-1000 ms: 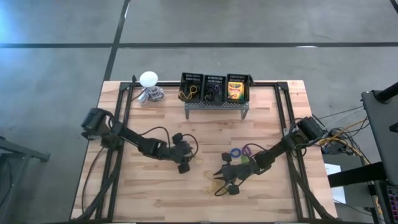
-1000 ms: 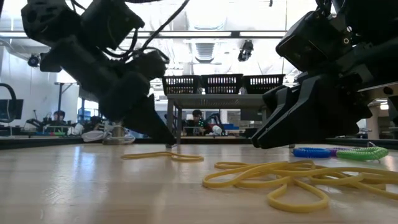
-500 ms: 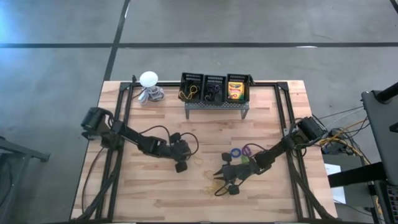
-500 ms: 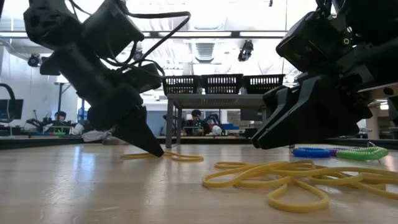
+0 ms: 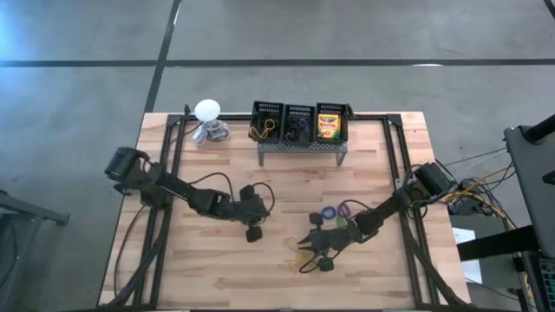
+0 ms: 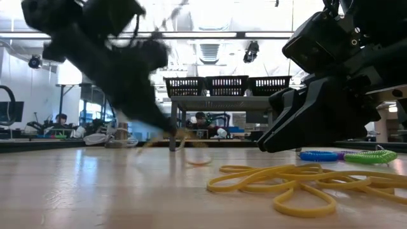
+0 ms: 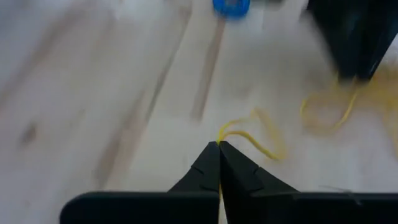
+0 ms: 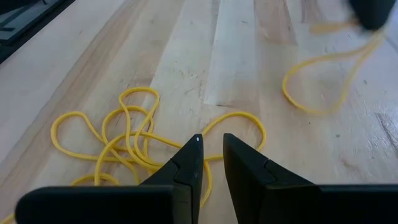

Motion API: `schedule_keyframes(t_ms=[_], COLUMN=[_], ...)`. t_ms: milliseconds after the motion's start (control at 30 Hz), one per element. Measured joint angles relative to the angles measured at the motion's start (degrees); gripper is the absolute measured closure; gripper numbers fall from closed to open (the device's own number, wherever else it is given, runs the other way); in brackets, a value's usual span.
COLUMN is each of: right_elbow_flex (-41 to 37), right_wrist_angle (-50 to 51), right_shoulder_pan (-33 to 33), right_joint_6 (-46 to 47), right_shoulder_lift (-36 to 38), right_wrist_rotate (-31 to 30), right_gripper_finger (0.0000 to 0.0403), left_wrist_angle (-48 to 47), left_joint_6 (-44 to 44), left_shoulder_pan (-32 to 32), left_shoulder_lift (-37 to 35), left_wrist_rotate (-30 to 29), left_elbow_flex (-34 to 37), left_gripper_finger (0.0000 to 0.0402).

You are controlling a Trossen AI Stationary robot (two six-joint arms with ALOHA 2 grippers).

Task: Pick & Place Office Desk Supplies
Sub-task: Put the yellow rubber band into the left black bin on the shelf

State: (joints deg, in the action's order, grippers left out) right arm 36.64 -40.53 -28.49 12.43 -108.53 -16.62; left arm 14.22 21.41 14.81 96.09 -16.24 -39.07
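Look at your left gripper (image 7: 219, 144): its two fingers are pinched tight on one yellow rubber band (image 7: 252, 135), which hangs from the tips just above the table (image 5: 217, 269), near the middle. At about 3 o'clock from it, your right gripper (image 8: 211, 144) sits low over a tangled pile of yellow rubber bands (image 8: 134, 143). Its fingers are only a little apart and hold nothing. The blue ring (image 5: 329, 212) lies at 12 o'clock from that pile.
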Motion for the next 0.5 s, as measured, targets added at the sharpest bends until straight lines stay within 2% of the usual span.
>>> schedule_keyframes(t_ms=[200,300,500], right_elbow_flex=[0.0,0.0,0.0], right_wrist_angle=[0.0,0.0,0.0], right_shoulder_pan=[0.0,0.0,0.0], right_joint_6=[0.0,0.0,0.0], right_shoulder_lift=[0.0,0.0,0.0], right_wrist_rotate=[0.0,0.0,0.0], right_gripper_finger=[0.0346,0.0346,0.0346], left_wrist_angle=[-0.4,-2.0,-2.6], left_joint_6=[-0.6,-1.1,-11.7], left_shoulder_pan=[1.1,1.1,0.0], left_shoulder_lift=[-7.0,-10.9,-18.4], left_wrist_rotate=[-3.8,-7.7,-17.4], left_elbow_flex=[-1.7,-2.1,-5.1], left_gripper_finger=[0.0401,0.0401,0.0401])
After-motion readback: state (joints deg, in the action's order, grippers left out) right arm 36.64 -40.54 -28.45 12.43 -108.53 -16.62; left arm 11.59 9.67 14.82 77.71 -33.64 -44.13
